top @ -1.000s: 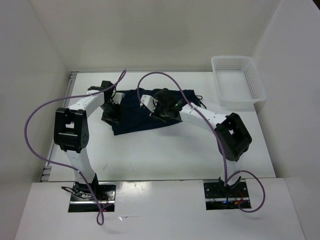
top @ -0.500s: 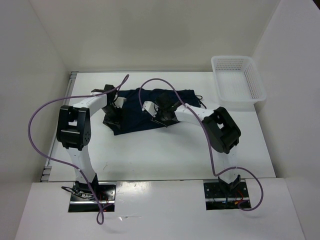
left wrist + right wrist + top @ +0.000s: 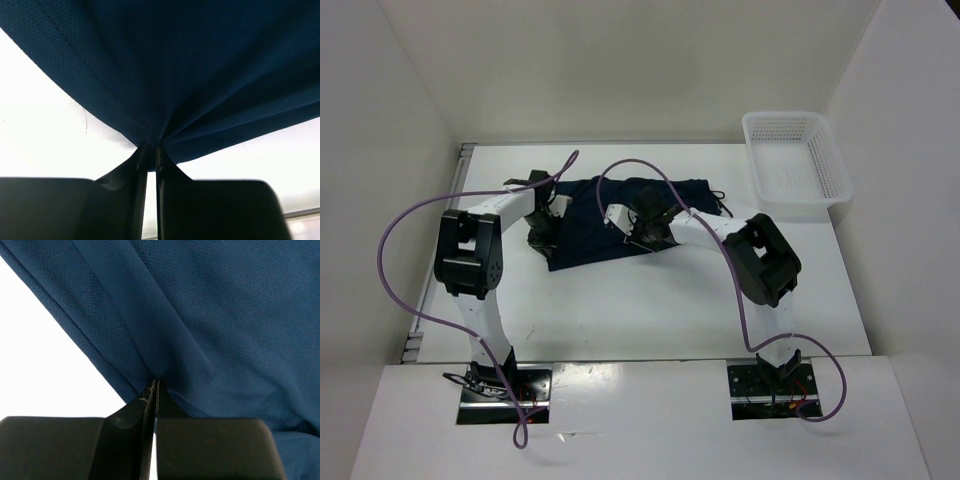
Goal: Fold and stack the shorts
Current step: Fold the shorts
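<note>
Your left gripper [image 3: 149,152] and right gripper [image 3: 153,387] each pinch the navy shorts [image 3: 588,222], centre frame. They look limp and light; hold by the hem edges.

The shorts [image 3: 605,215] lie on the worktop [image 3: 650,300], toward 12 o'clock from its middle. The basket [image 3: 795,165] stands at their 2 o'clock, apart from them. The left pincer [image 3: 542,235] holds their 8 o'clock edge, the right pincer [image 3: 645,236] their 5 o'clock edge.
</note>
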Controlling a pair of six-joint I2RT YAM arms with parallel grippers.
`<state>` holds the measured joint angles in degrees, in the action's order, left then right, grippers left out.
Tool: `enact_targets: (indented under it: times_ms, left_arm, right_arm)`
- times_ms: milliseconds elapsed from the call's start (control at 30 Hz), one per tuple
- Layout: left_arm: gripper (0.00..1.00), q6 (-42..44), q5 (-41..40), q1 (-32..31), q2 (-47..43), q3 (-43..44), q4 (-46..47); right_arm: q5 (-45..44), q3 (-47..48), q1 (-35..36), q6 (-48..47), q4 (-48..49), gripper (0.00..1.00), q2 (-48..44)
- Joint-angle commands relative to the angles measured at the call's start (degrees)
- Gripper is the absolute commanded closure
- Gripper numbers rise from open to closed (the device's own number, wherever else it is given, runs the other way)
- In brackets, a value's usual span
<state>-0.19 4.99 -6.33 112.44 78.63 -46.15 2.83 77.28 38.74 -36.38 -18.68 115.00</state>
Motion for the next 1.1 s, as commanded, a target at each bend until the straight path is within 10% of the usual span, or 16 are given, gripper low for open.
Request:
enact_targets:
  times_ms: [0,133,267,467,933,1067]
  left_arm:
    - [0.88,0.2,-2.1,-0.2,0.6,0.3,-0.7]
    - [0.8,0.2,-2.8,-0.2,0.6,0.8,-0.7]
    - [0.77,0.2,-2.8,-0.2,0.1,0.8,-1.2]
    - [1.0,0.2,-1.7,-0.2,-0.5,1.3,-1.7]
    - [0.9,0.2,-1.0,-0.2,-1.3,3.3,-3.4]
    - [0.9,0.2,-1.0,-0.2,-0.7,2.8,-2.9]
  right_arm:
    - [-0.5,-0.1,0.2,-1.8,1.2,0.98,-1.8]
    - [-1.1,0.4,0.2,-3.1,1.2,0.64,-2.3]
    - [-1.6,0.4,0.2,-4.1,1.2,0.66,-2.9]
    - [-1.0,0.4,0.2,-4.8,0.6,0.69,-3.4]
    - [-2.7,4.6,-0.9,-4.8,2.5,0.63,-2.3]
    - [-2.2,4.6,-1.5,-5.4,2.5,0.79,-1.3]
